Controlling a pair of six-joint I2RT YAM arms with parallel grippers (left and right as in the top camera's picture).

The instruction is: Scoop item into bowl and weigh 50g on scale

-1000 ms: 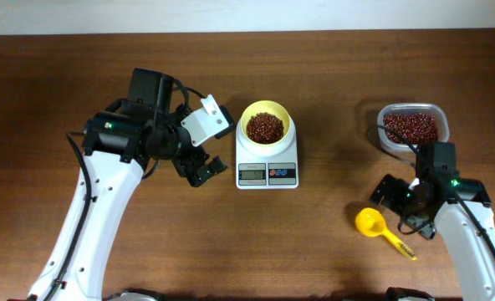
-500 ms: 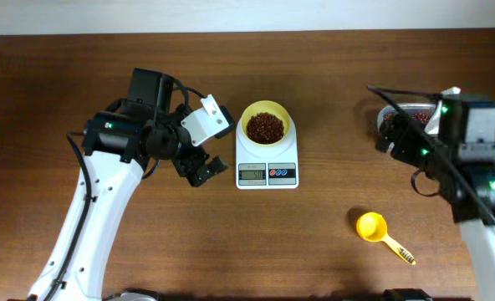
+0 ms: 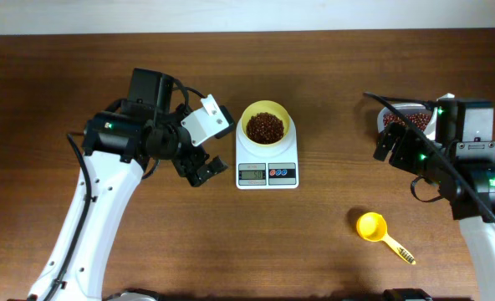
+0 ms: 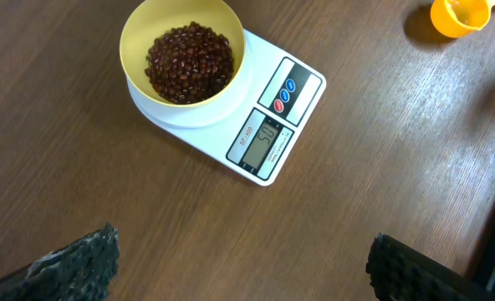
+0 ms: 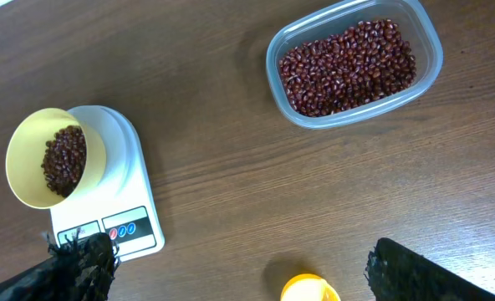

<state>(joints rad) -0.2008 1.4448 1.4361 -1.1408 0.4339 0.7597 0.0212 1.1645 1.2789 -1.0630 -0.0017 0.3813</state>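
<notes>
The left gripper (image 3: 206, 170) hovers over the table (image 3: 314, 251) just left of the scale (image 3: 267, 163). Its jaws are spread wide and hold nothing. In its wrist view, the 2 dark fingers (image 4: 80, 263) sit at the bottom corners with only bare wood between them. They touch neither the scale nor the bowl (image 3: 265, 104).

The white scale stands near the middle of the table, with its button panel facing the near edge. The pale-yellow bowl rests upright on the scale's platform, behind the display (image 4: 266, 142). A heap of dark reddish-brown beans (image 3: 265, 127) covers the bowl's bottom and lies well below the rim. In the left wrist view the display shows what looks like 50, though the digits are small.

Further right and nearer the front edge, the yellow scoop (image 3: 371, 226) lies on the wood. Its handle points toward the front right. It is well apart from the scale and touches no gripper.

The right gripper (image 3: 395, 149) hangs above the table at the right side, just in front of the tub (image 5: 348, 119). It is also fully released and holds nothing. The scoop is partly visible low between its fingers in the wrist view.

The clear tub sits at the far right and holds a layer of the same beans. From overhead the right arm partly covers it.
</notes>
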